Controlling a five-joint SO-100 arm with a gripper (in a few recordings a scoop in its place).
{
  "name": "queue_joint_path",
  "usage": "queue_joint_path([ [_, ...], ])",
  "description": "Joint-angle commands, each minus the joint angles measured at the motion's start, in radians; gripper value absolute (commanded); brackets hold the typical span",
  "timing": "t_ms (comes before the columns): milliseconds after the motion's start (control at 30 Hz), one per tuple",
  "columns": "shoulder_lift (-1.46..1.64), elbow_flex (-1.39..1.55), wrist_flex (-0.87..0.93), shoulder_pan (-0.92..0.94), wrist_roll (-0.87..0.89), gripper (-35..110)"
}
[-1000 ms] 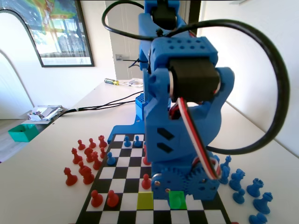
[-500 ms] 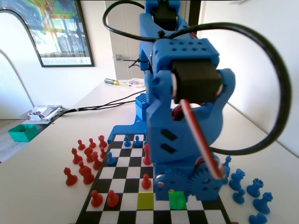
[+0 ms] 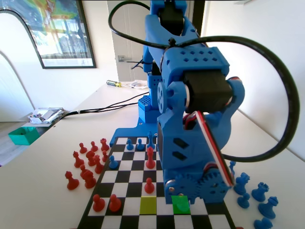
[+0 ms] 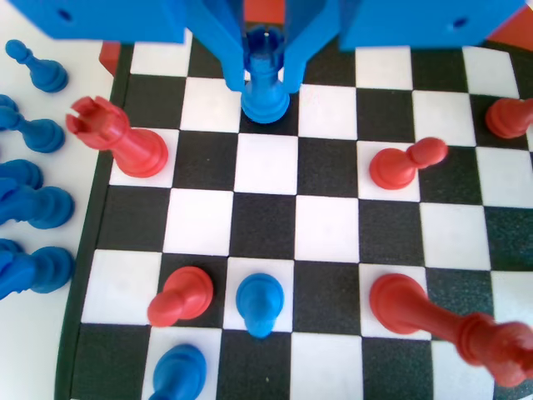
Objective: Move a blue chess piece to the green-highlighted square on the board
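1. One tool: in the wrist view its two jaws hang from the top edge, drawn in close on either side of the blue chess piece, touching its head and neck. Judged to be gripping it.
2. One blue chess piece, upright between the jaws; its flared base sits at the seam between a black square and the white square on its left, near the board's top rows in the wrist view. Whether the base rests on the board or hangs just above it cannot be told.
3. One green-highlighted square, in the fixed view, near the picture's bottom edge, directly under the blue arm's geared wrist. A paler yellow-green square lies one square away on its left.
4. Several other pieces, wrist view: a red rook on the left files, a red pawn to the right, a blue pawn and a red pawn side by side lower down, a tall red piece standing at lower right.
5. A cluster of spare blue pieces on the desk, off the board's left edge.
6. Step in hand, as a judgement: placing the blue piece, with the arm low over the green square.
7. Next move, as a judgement: settle the base squarely inside the green square, then part the jaws and rise straight up, so the piece is not tipped.
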Motion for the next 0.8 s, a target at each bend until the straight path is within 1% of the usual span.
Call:
queue_joint_path([
  [0,0.048,-0.003,0.008,-0.009,-0.012,2],
  [100,0.048,-0.002,0.005,-0.009,-0.018,4],
  [300,0.049,-0.008,0.003,-0.003,-0.026,13],
  [567,0.083,-0.015,0.015,0.006,-0.034,17],
  [767,0.160,-0.018,0.052,0.012,-0.035,17],
])
